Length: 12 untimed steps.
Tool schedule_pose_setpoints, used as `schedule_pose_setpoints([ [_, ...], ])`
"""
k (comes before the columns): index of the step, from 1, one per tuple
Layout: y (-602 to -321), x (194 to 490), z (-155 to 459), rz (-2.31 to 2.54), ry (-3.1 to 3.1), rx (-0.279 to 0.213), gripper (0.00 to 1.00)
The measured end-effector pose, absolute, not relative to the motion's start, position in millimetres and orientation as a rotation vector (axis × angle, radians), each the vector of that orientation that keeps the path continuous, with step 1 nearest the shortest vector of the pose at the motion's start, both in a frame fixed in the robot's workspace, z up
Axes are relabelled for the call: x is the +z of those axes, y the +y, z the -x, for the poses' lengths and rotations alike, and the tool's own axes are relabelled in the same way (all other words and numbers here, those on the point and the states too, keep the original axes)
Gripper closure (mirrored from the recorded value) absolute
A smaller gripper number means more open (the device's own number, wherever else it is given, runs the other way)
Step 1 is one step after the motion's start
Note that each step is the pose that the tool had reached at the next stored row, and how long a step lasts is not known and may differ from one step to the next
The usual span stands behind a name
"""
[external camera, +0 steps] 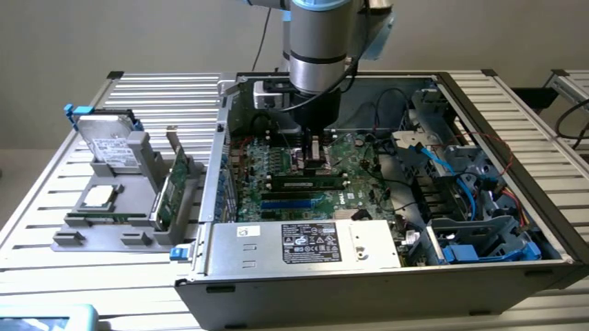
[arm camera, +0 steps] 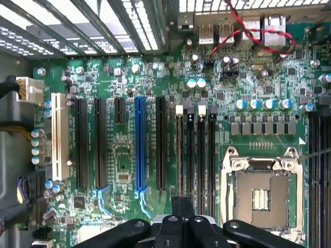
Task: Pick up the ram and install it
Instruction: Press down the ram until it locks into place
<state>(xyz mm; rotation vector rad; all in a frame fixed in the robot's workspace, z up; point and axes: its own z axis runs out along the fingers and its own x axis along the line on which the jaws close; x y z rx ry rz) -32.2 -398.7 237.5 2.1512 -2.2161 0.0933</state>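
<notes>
- The claw (external camera: 316,160) sits low inside the open case (external camera: 515,272), at the middle of the exterior view, its fingers drawn together just above the motherboard (external camera: 276,165).
- In the wrist view the claw (arm camera: 182,219) shows at the lower middle of the frame, its dark fingers (arm camera: 182,206) closed over the narrow black slots (arm camera: 199,155) beside the CPU socket (arm camera: 261,199).
- Whether anything is pinched between them cannot be told.
- The ram (external camera: 310,184) lies as a long dark stick across the board, just below the claw in the exterior view, at the frame's centre; a pale label shows on its side.
- Whether it is fully seated in a slot cannot be told.
- A blue slot (external camera: 292,203) runs parallel just below it in the frame.
- The power supply (external camera: 304,245), with its printed label, fills the lower middle of the exterior view, at the case's near edge.
- Blue cables (external camera: 451,172) and drive bays lie in the right part of the case.
- On the worktop (external camera: 55,200) at the exterior view's left stands a grey holder (external camera: 138,162) with a hard drive (external camera: 106,141) leaning in it, a green card (external camera: 176,183) upright beside it, and a chip (external camera: 99,196) lying flat.
- In the wrist view a blue slot (arm camera: 139,142) stands among black ones, with a white slot (arm camera: 59,137) towards the frame's left.
</notes>
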Motion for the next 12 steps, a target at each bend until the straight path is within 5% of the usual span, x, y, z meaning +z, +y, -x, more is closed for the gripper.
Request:
schedule_pose_setpoints([
  [12,-399,237,65,-2.151,-2.216,0.093,0.89],
])
